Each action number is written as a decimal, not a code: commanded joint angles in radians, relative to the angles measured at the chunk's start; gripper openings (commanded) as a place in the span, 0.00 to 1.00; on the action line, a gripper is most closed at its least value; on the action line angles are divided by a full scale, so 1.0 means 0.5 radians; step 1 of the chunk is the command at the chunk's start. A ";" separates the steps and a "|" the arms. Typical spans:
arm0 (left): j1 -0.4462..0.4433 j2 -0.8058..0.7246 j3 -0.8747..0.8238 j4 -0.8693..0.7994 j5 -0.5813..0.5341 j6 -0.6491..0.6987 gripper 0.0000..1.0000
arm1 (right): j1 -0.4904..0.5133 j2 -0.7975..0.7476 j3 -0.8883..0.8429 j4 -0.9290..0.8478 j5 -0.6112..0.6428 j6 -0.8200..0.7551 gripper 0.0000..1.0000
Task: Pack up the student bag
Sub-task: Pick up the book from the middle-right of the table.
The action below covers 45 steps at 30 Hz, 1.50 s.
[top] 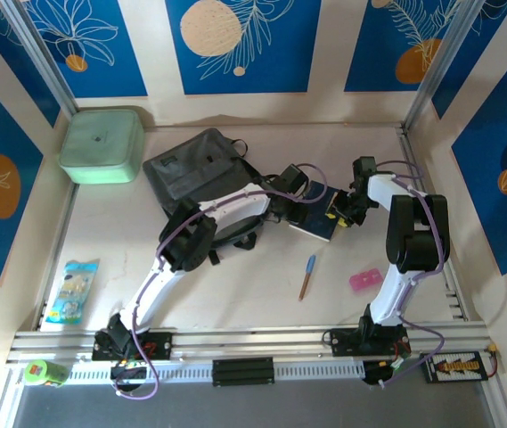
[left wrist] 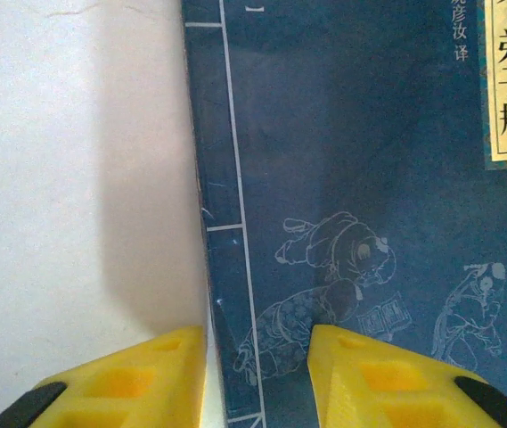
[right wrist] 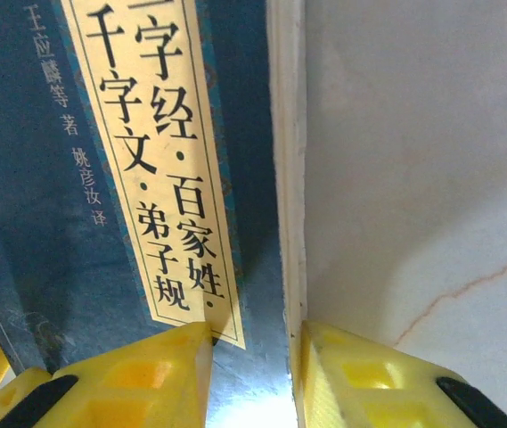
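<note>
At the upper left of the top view sits a mint-green rounded square box (top: pixel 102 145). Toward the lower left a pale blue snack packet (top: pixel 72 291) lies flat on the cream table (top: pixel 119 232). Only the packet is well apart from the bag.

Right of the box, in the upper middle, the student bag (top: pixel 191 174), a soft dark grey fabric backpack with black straps, lies flat on the table. Whether its mouth is open cannot be told, and nothing is seen inside it.

Just right of the bag, at the centre, a dark blue paperback book (top: pixel 317 223) with a yellow title strip lies on the table, outside the bag. The left gripper (top: pixel 301 207) is at the book's bag-side edge. In the left wrist view its yellow fingers (left wrist: pixel 128 383) stand apart astride the spine edge, one over bare table and one over the cover. They have not pinched the book yet. The right gripper (top: pixel 344 212) is at the opposite side. In the right wrist view its fingers (right wrist: pixel 137 379) straddle the white page edge with a gap between them, and they do not grip the book yet either.

Below the book lies a slim pen (top: pixel 307 276) with a blue top and brown barrel. Further right is a small pink block (top: pixel 365 280).

Packing looks barely begun: the book, pen, pink block and packet all lie outside the bag.
</note>
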 commanded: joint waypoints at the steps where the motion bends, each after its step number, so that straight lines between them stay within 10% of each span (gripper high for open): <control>1: -0.052 0.135 0.012 -0.199 -0.011 0.044 0.35 | 0.052 0.002 0.068 -0.066 -0.133 -0.030 0.30; 21: -0.055 0.167 0.001 -0.248 0.081 0.033 0.31 | 0.138 -0.155 0.114 -0.140 -0.089 0.049 0.04; 34: 0.044 -0.468 0.022 -0.253 0.250 0.227 0.56 | -0.006 -0.711 -0.144 0.163 -0.126 -0.059 0.00; 45: 0.362 -1.036 -0.425 0.074 0.540 -0.046 0.87 | -0.052 -1.056 -0.200 0.490 -0.890 -0.112 0.00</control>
